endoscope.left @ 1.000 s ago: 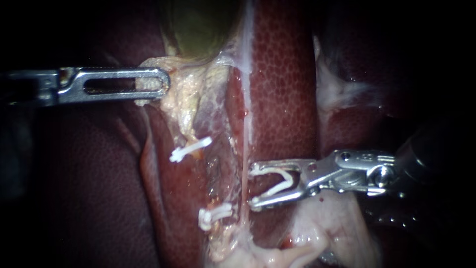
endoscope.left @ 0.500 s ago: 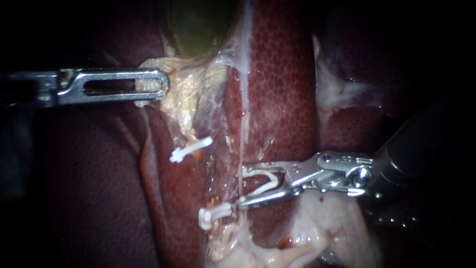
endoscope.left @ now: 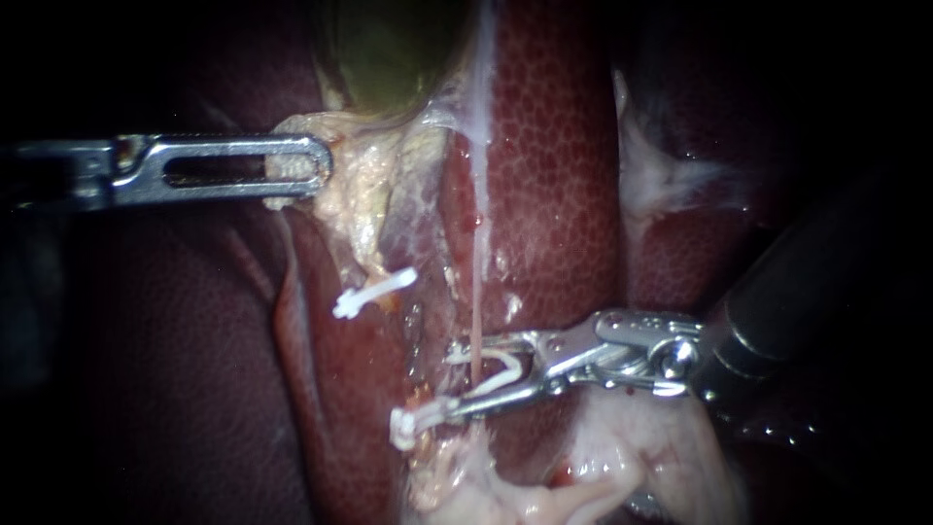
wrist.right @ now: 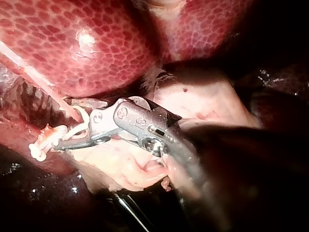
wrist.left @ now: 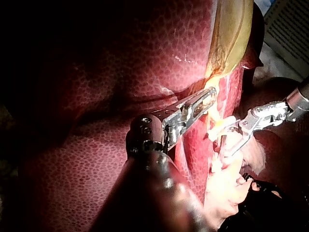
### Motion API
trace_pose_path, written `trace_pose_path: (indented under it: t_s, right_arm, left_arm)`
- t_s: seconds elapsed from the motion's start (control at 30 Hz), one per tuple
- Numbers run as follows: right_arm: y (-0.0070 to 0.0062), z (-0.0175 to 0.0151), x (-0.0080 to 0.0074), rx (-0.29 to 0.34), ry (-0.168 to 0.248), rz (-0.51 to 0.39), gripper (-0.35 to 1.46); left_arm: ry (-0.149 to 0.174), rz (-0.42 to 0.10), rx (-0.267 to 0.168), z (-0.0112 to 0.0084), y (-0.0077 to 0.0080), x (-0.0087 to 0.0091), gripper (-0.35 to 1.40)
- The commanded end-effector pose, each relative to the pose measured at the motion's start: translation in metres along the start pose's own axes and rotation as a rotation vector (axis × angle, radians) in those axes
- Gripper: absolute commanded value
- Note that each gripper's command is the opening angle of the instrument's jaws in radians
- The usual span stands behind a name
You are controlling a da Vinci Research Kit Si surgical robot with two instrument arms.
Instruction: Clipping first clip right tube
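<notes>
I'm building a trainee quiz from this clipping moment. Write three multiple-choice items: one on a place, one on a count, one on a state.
1. By the right instrument, the thin tube runs: A under its shaft; B clear of it; C between its jaws.
2. White clips already closed on tissue: A one; B two; C four.
3. The left instrument has its jaws: A shut on pale tissue; B wide open, holding nothing; C out of view.
Answers: 1 C, the thin tube crosses inside the loaded clip, which sits open-legged between the jaws. 2 B, an upper clip and a lower clip sit left of the thin tube. 3 A, the jaws lie together on pale tissue below the gallbladder.
</notes>
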Motion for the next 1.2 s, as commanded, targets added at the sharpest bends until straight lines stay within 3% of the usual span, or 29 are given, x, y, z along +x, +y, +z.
trace_pose_path:
  t_s: [0.03, 0.33, 0.53, 0.83, 1.2]
  right_arm:
    - [0.0000, 0.0000, 0.0000, 0.008, 0.004, 0.008, 0.54]
    - [0.0002, -0.0001, -0.0001, 0.026, 0.014, 0.050, 0.42]
    - [0.0004, -0.0007, -0.0002, 0.035, 0.010, 0.073, 0.05]
    - [0.0008, -0.0010, -0.0002, 0.037, 0.010, 0.085, -0.32]
    - [0.0008, -0.0013, -0.0003, 0.041, 0.008, 0.095, -0.35]
  left_arm:
    - [0.000, 0.000, 0.001, 0.0000, 0.0000, 0.0000, -0.32]
    - [0.000, 0.000, 0.001, 0.0000, 0.0000, 0.0000, -0.32]
    - [0.000, 0.000, 0.001, 0.0000, 0.0000, 0.0000, -0.32]
    - [0.000, 0.000, 0.001, 0.0000, 0.0000, 0.0001, -0.32]
    - [-0.001, 0.000, 0.001, 0.0000, 0.0000, 0.0001, -0.33]
